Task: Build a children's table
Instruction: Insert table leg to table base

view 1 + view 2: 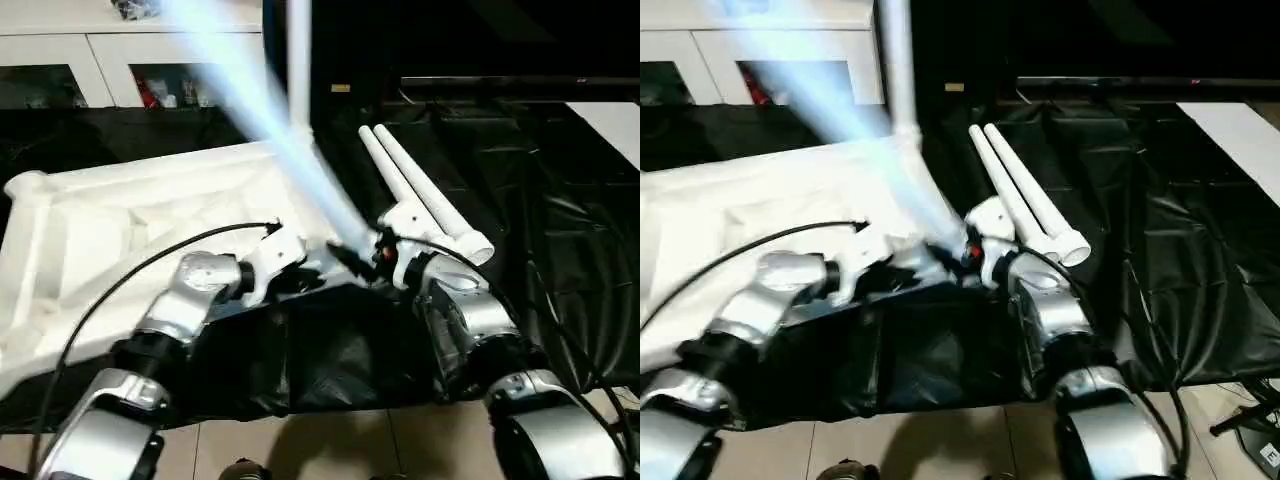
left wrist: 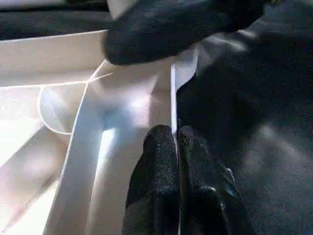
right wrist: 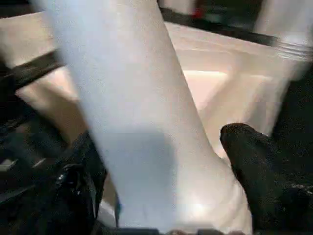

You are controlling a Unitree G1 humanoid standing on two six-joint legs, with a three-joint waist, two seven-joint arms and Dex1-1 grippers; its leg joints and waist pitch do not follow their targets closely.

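White tabletop [image 1: 120,230]: underside up on black sheet [image 1: 560,230], 9 o'clock
Left gripper [image 2: 176,147]: pinching tabletop rim
Right gripper [image 1: 362,255]: clamped on tilted leg [image 1: 290,140]
Spare legs [image 1: 430,205]: 2 o'clock
Advice: steady rim, stand leg upright over corner socket, then press

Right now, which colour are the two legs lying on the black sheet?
White; the two legs show best in the left eye view.

You see the leg [image 3: 142,147] between the right gripper's [image 3: 161,186] black fingers [image 3: 254,161], tabletop [image 3: 220,83] behind.
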